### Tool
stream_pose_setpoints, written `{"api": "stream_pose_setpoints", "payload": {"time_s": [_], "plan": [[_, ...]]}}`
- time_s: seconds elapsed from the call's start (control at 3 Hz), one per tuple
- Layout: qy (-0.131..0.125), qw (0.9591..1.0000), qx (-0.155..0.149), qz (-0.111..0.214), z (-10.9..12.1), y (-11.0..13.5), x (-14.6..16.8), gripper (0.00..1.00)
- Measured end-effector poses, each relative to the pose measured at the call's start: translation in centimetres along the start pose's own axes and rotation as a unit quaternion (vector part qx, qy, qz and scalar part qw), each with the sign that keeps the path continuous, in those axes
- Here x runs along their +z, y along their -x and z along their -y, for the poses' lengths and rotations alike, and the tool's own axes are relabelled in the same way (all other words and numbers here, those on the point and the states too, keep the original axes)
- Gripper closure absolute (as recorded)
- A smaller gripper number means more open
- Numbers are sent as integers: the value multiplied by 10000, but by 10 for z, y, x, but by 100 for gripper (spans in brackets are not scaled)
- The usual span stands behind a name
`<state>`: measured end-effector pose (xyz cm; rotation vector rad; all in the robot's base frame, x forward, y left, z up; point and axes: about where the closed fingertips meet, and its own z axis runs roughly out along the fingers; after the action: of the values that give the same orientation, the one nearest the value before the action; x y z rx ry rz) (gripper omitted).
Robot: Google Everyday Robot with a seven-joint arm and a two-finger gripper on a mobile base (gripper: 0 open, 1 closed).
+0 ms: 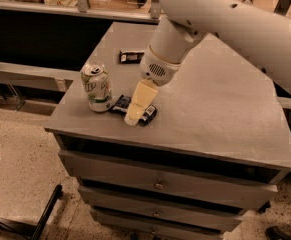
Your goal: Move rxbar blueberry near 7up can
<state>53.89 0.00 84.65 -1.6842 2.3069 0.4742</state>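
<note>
In the camera view, a grey cabinet top [215, 119] carries all the things of the task, with drawers [165, 181] stacked below its front edge. The 7up can [97, 87] stands upright near the front left corner, silver top up, green logo facing forward. Just to its right the rxbar blueberry [120, 104] lies flat on the top, its left end close beside the can's base and its right end showing past the tool. The white arm [225, 19] reaches down from the upper right, and the gripper [134, 113], cream-coloured at its tip, points down across the middle of the bar, hiding that part. Whether it is spread or closed on the bar cannot be told. A smaller black bar wrapper [131, 57] lies farther back, well apart from the can.
</note>
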Motion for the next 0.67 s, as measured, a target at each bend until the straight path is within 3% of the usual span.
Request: {"api": "stream_pose_setpoints", "payload": {"time_s": [0.33,0.67], "plan": [[29,9987,-27,508,18,-17,-28,0],[-78,9896,-191,1422,42,-47,-73,0]]}}
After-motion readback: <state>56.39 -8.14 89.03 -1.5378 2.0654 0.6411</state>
